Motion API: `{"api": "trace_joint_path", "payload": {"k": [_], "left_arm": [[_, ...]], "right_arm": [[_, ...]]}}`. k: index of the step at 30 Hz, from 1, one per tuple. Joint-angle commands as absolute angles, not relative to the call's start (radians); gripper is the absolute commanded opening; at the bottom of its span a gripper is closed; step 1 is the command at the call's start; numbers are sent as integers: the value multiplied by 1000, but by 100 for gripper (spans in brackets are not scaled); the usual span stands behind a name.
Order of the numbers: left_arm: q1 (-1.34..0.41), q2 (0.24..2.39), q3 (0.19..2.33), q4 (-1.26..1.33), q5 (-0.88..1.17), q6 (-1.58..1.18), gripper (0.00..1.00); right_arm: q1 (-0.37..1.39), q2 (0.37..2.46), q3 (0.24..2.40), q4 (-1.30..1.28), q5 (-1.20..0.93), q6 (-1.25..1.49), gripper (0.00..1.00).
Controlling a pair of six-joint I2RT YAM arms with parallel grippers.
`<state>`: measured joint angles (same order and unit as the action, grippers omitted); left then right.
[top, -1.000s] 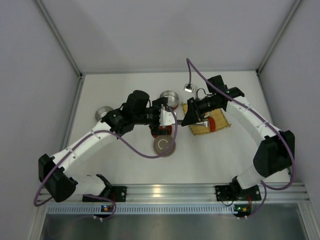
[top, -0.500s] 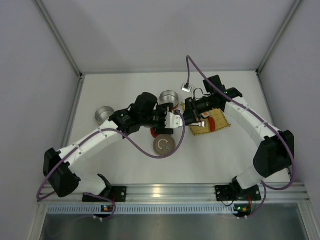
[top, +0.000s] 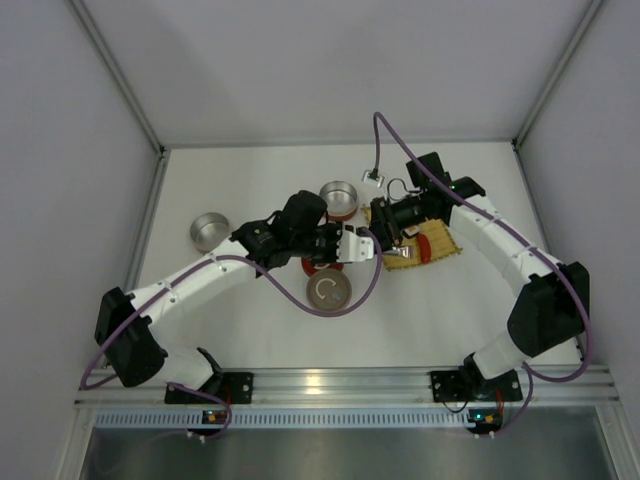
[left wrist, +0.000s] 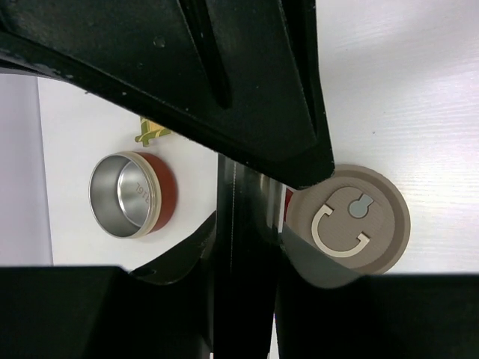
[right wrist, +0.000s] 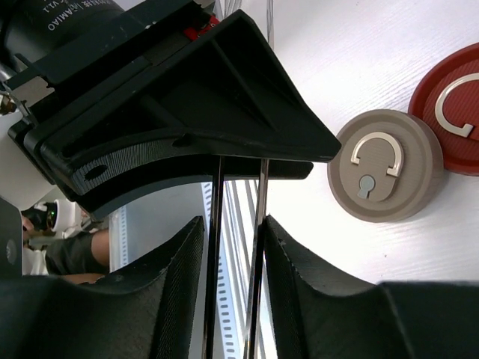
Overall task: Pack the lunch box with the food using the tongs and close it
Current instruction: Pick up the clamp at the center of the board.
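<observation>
The silver tongs [right wrist: 259, 247] stand between my two grippers, above the table's middle. My right gripper [right wrist: 233, 224] has both thin arms between its fingers, which stand a little apart. My left gripper [left wrist: 247, 239] is shut on the tongs [left wrist: 243, 224], seen there as a dark strip filling the gap. From above, the left gripper [top: 355, 245] and right gripper [top: 385, 238] almost meet. A red piece of food [top: 425, 247] lies on the bamboo mat [top: 440, 240]. The red-banded lunch box tin [top: 338, 198] stands open behind them.
A tan lid [top: 328, 291] lies in front of the grippers, with a red lid [top: 318, 266] partly under the left wrist. A plain silver tin [top: 208, 230] stands at the left. Grey walls close the table's left, back and right sides.
My left arm has come down a little beside the right gripper, and its jaws have closed on the tongs. The right jaws have eased apart slightly.
</observation>
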<state>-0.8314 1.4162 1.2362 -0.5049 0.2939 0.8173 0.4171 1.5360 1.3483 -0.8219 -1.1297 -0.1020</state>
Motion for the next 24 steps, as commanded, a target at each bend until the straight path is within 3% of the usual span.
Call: {"api": "trace_joint_path", "payload": {"k": [1, 8, 14, 20, 24], "left_arm": [[-831, 1397, 1267, -491, 293, 833, 32], [-833, 1387, 1253, -505, 301, 880, 25], [-854, 1370, 1216, -492, 272, 923, 24], [-877, 1359, 1192, -465, 232, 954, 22], [-879, 1361, 1195, -451, 227, 948, 24]], "right_arm": [[446, 1500, 1348, -845, -1177, -166, 38], [457, 1516, 1353, -893, -1155, -206, 42], [465, 1528, 1353, -893, -1146, -206, 37], [468, 1542, 1356, -897, -1146, -206, 27], [469, 1545, 1362, -905, -1152, -209, 13]]}}
